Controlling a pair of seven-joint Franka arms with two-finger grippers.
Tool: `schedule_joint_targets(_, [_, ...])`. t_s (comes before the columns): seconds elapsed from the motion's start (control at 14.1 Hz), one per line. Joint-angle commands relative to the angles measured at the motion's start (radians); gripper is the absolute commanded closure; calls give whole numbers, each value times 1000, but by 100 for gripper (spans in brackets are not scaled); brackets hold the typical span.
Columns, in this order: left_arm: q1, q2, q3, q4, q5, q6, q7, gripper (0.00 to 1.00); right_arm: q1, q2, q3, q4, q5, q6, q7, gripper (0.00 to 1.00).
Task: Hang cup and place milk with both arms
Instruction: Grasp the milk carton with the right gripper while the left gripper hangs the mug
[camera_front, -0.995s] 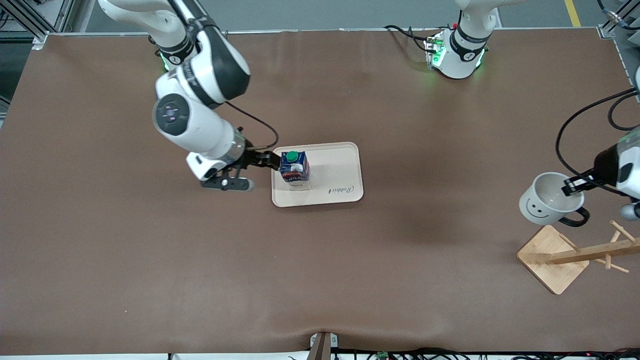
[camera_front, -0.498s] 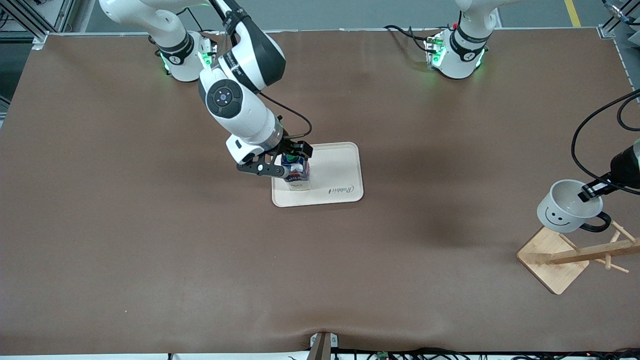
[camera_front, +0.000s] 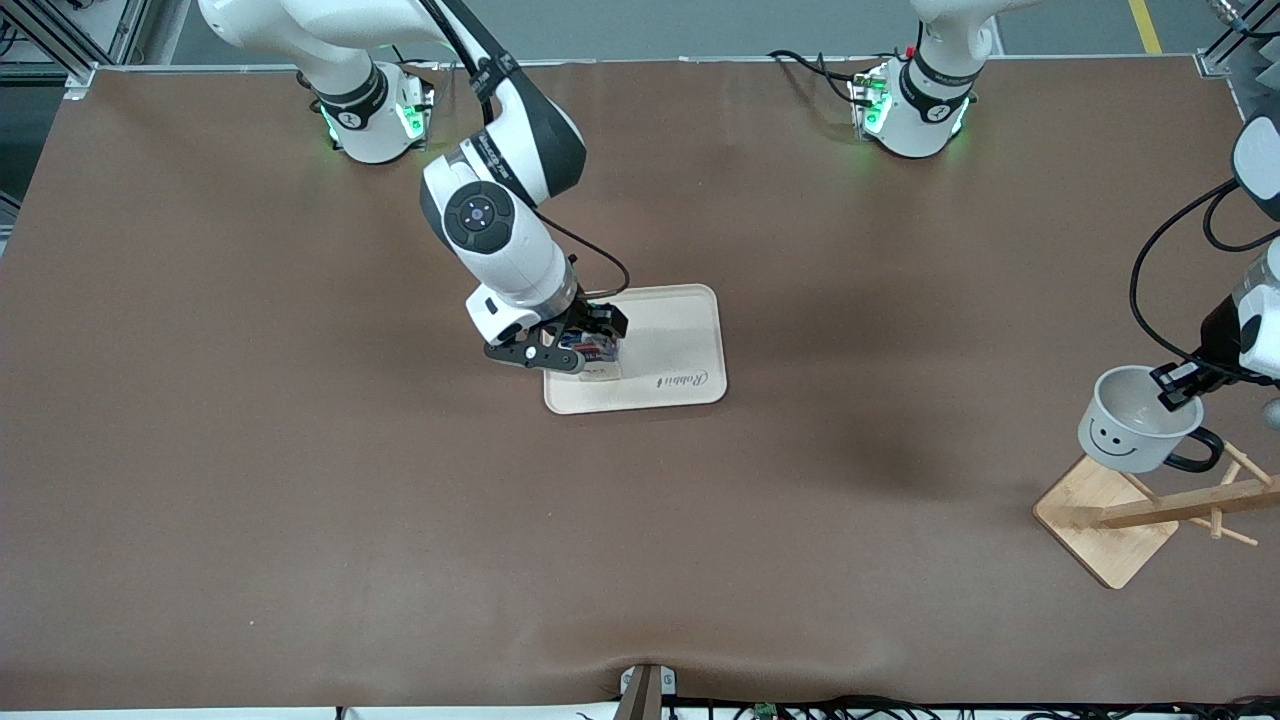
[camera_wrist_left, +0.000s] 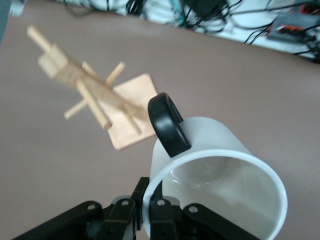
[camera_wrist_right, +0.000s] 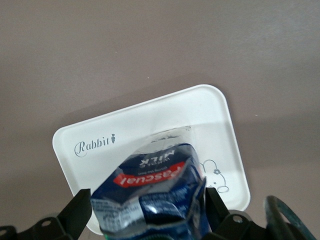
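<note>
The milk, a dark-blue carton with a red label, stands on the cream tray. My right gripper is down over it. It is open, with a finger on each side of the carton, as the right wrist view shows. The white-grey cup with its smiley face and black handle hangs in the air over the wooden rack. My left gripper is shut on the cup's rim. In the left wrist view the fingers pinch the rim, and the handle points toward the rack.
The rack has a square bamboo base and slanted pegs, near the left arm's end of the table. Black cables hang by the left arm. The brown table is bare between the tray and the rack.
My right gripper swung from beside the milk to above it, then came down around it. My left gripper carried the cup down toward the rack.
</note>
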Motion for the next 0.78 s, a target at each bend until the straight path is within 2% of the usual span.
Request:
schedule_joint_targets(0.0, [40, -36, -12, -67, 8, 117, 126, 100, 15, 10, -8, 7, -14, 5, 31, 90])
schedule_joint_targets(0.07, [49, -34, -12, -82, 2, 146, 163, 100, 6, 10, -7, 15, -7, -25, 31, 100])
schedule_joint_targets(0.36, [88, -51, -13, -189, 0, 281, 192, 100, -11, -12, -10, 44, -9, -91, 19, 100])
schedule_joint_targets(0.64, [88, -79, -12, -217, -35, 264, 209, 100, -99, -19, -11, 264, -20, -495, -47, 100])
schedule_joint_targets(0.71, [88, -91, -13, -229, -35, 261, 211, 100, -137, -41, -11, 283, -23, -550, -80, 100])
